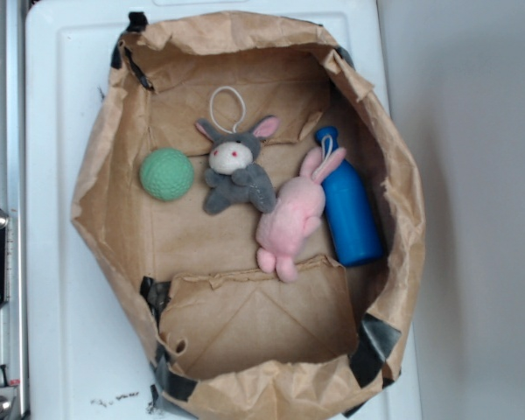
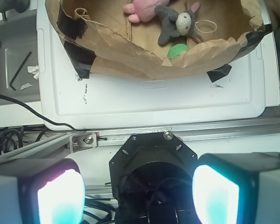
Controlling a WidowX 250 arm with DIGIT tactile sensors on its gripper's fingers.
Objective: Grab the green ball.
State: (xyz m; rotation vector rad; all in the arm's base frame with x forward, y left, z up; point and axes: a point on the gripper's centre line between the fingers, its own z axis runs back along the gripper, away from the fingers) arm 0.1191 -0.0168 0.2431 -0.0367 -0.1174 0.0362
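The mint-green knitted ball [image 1: 167,174] lies on the floor of an open brown paper bag [image 1: 114,210], at its left side, just left of the grey plush bunny [image 1: 236,168]. In the wrist view only a sliver of the ball [image 2: 177,50] shows over the bag's near wall. My gripper [image 2: 137,196] is not in the exterior view. In the wrist view its two glowing pads [image 2: 60,198] stand wide apart with nothing between them. It hovers over the robot's black base, well outside the bag.
A pink plush bunny [image 1: 289,219] and a blue bottle [image 1: 348,206] lie at the bag's right side. The bag sits on a white tray [image 1: 61,289]. A metal rail [image 2: 186,133] and cables [image 2: 9,140] lie between my gripper and the tray.
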